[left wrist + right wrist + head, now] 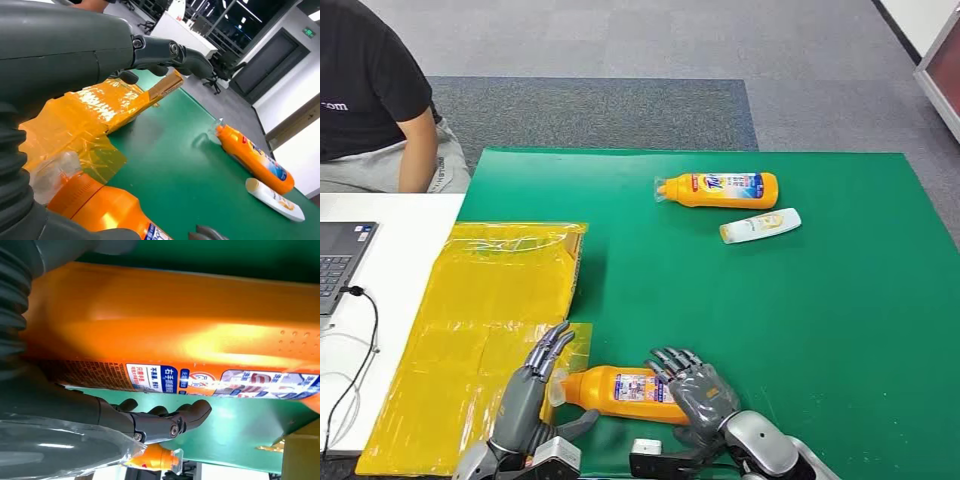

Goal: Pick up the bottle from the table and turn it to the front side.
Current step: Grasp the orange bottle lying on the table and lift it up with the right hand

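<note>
Green mat [848,330] on table, grey carpet [622,50] beyond, office bkgd

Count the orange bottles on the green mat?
2. One orange bottle lies on its side at the near edge, between the left hand and right hand. The other orange bottle lies at the far side, beside a white bottle. None seems hidden.

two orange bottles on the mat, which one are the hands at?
The near orange bottle, lying between the left hand and right hand; the far orange bottle lies beside a white tube.
</note>
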Available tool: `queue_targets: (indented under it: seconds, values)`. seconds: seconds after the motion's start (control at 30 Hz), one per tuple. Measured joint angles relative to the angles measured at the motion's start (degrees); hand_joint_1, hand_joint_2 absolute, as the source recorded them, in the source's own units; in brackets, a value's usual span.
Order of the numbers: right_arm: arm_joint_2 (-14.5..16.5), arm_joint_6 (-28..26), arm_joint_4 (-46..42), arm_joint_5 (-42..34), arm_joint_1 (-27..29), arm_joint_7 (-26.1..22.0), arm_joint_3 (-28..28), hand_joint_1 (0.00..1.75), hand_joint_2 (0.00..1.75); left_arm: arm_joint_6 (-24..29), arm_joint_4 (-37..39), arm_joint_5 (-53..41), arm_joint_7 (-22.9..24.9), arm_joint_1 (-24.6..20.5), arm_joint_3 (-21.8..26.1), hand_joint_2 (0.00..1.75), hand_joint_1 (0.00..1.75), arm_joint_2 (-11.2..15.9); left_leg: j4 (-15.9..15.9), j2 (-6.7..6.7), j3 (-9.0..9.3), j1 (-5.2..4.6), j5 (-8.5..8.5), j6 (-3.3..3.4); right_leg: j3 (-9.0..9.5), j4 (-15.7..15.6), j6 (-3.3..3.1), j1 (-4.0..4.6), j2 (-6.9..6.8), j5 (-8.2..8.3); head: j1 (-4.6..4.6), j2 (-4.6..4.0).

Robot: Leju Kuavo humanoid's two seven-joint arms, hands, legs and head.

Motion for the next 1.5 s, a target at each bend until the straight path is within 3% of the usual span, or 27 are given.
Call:
queue_targets:
  seconds: [0.17,0.2,0.27,0.33,0.4,0.43,0.67,0.9,1.23,1.5]
  values:
    - [0.0,0.0,0.9,0.0,-0.8,0.5,0.5,0.0,1.75,0.0,0.0,0.1,0.0,0.0,0.0,1.75,0.0,0.2,0.0,0.0,0.02,0.0,0.0,0.0,0.02,0.0,0.0,0.0,0.0,0.01,0.01,0.0]
    - [0.0,-0.1,1.1,0.0,-1.1,0.6,0.5,0.04,1.75,0.0,0.0,0.1,0.0,0.0,0.0,1.75,0.0,0.2,0.0,0.0,0.02,0.0,0.0,0.0,0.02,0.0,0.0,0.01,0.0,0.01,0.02,0.0]
    - [0.0,0.0,1.6,0.2,-1.5,0.9,0.8,0.3,1.75,0.0,0.0,0.1,0.0,0.0,0.1,1.75,0.0,0.3,0.0,0.0,0.03,0.0,0.0,0.0,0.02,0.0,0.01,0.0,0.0,0.02,0.02,0.0]
    - [0.0,0.1,2.1,0.4,-2.1,1.3,1.0,1.09,1.75,0.0,0.0,0.1,0.0,0.0,0.1,1.75,0.0,0.4,0.0,0.0,0.04,0.0,0.01,0.01,0.03,0.0,0.03,0.0,0.0,0.04,0.02,0.0]
    - [0.0,0.3,2.7,0.5,-2.5,1.6,1.1,1.7,1.75,0.0,0.0,0.2,0.0,0.0,0.2,1.75,0.0,0.4,0.0,0.0,0.05,0.0,0.02,0.02,0.03,0.0,0.04,0.0,0.0,0.07,0.01,0.0]
    - [0.0,0.3,2.9,0.6,-2.7,1.6,1.2,1.75,1.75,0.0,0.0,0.2,0.0,0.0,0.2,1.75,0.0,0.5,0.0,0.0,0.05,0.0,0.04,0.04,0.04,0.0,0.04,0.0,0.0,0.09,0.02,0.0]
    - [0.0,0.1,4.6,-0.3,-4.1,0.7,1.6,1.75,1.75,0.0,0.0,1.2,-0.9,-0.2,0.3,1.75,0.0,0.5,0.0,0.0,0.05,0.0,0.14,0.1,0.04,0.0,0.07,-0.01,0.0,0.18,0.02,0.0]
    - [0.5,-5.5,6.1,-9.6,-2.5,-3.9,-1.5,1.75,1.75,0.5,0.0,4.4,-5.0,-0.6,0.5,1.75,0.0,0.1,0.1,0.0,0.07,0.0,0.16,0.1,0.08,0.0,0.07,0.0,0.0,0.22,0.02,0.0]
    - [6.1,-15.1,6.7,-21.7,3.6,-6.7,-10.3,1.75,1.75,6.8,-2.7,10.5,-11.1,0.2,2.0,1.75,0.0,-1.9,0.1,0.0,-0.01,0.0,0.16,0.1,0.02,0.0,0.08,0.0,0.0,0.2,0.01,0.0]
    - [9.6,-19.1,6.8,-27.1,6.3,-8.5,-14.6,1.75,1.75,2.2,-6.1,21.7,-12.3,1.5,3.2,1.75,0.0,-2.9,0.1,0.0,-0.06,0.0,0.12,0.15,-0.02,0.0,0.1,-0.01,-0.01,0.17,0.02,0.0]
